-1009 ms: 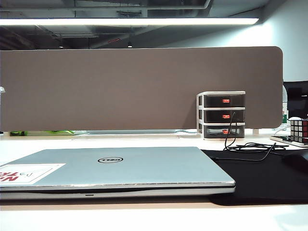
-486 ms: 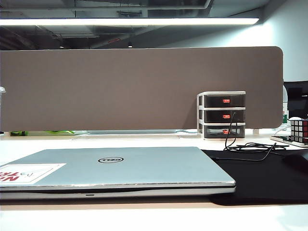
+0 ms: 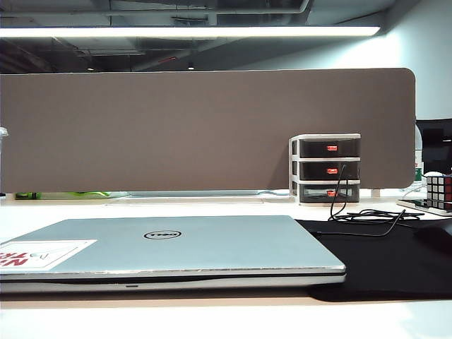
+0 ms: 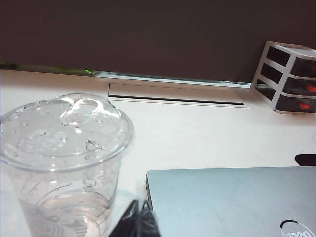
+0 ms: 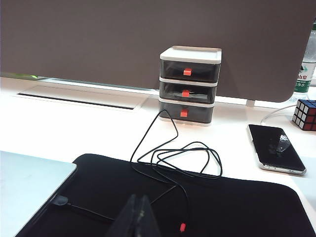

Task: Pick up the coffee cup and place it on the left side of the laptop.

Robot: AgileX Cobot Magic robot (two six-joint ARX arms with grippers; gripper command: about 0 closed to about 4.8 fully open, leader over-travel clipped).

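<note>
Nothing shifted since the earlier exterior frame. Coffee cup (image 4: 61, 163) upright on the white table (image 4: 197, 133), just beside the laptop (image 4: 232, 200) at its left corner (lid on). Left claw (image 4: 139, 222) closed, empty, above the table between cup and laptop. Right claw (image 5: 138, 217) closed, empty, over the black mat (image 5: 237, 202) near the tangled cable (image 5: 182, 158).

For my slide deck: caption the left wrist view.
Shut left gripper to the right of the lidded coffee cup standing beside the closed laptop.
</note>
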